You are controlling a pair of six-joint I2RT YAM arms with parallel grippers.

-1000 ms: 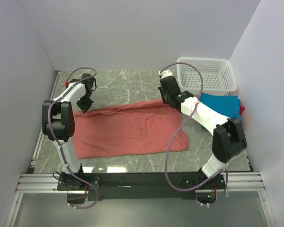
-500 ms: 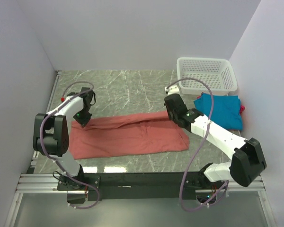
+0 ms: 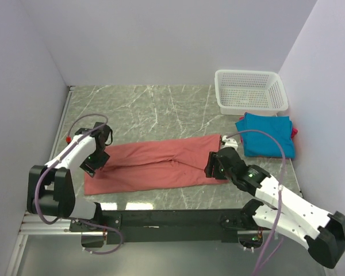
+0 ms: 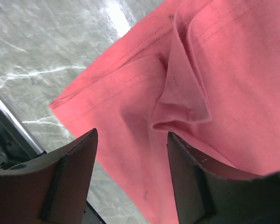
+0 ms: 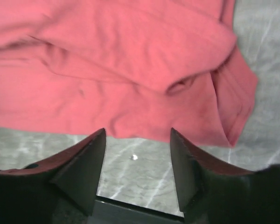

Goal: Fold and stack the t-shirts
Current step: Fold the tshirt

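Observation:
A salmon-red t-shirt (image 3: 155,164) lies folded lengthwise into a long band across the marble table. Its left end fills the left wrist view (image 4: 196,84), its right end the right wrist view (image 5: 130,60). My left gripper (image 3: 94,161) hovers over the shirt's left end, open, nothing between its fingers (image 4: 74,168). My right gripper (image 3: 214,167) hangs over the shirt's right end, open and empty too, fingertips (image 5: 91,158) above the near hem. A folded teal-blue t-shirt (image 3: 267,135) lies at the right, with a sliver of magenta t-shirt (image 3: 294,131) beyond it.
A white mesh basket (image 3: 250,91) stands at the back right corner, just behind the teal shirt. The black rail with the arm bases (image 3: 172,219) runs along the near edge. Walls close in on the left, back and right.
Both grippers carried the shirt's far edge toward the near edge, folding it into a narrower band, then opened and let go of the cloth.

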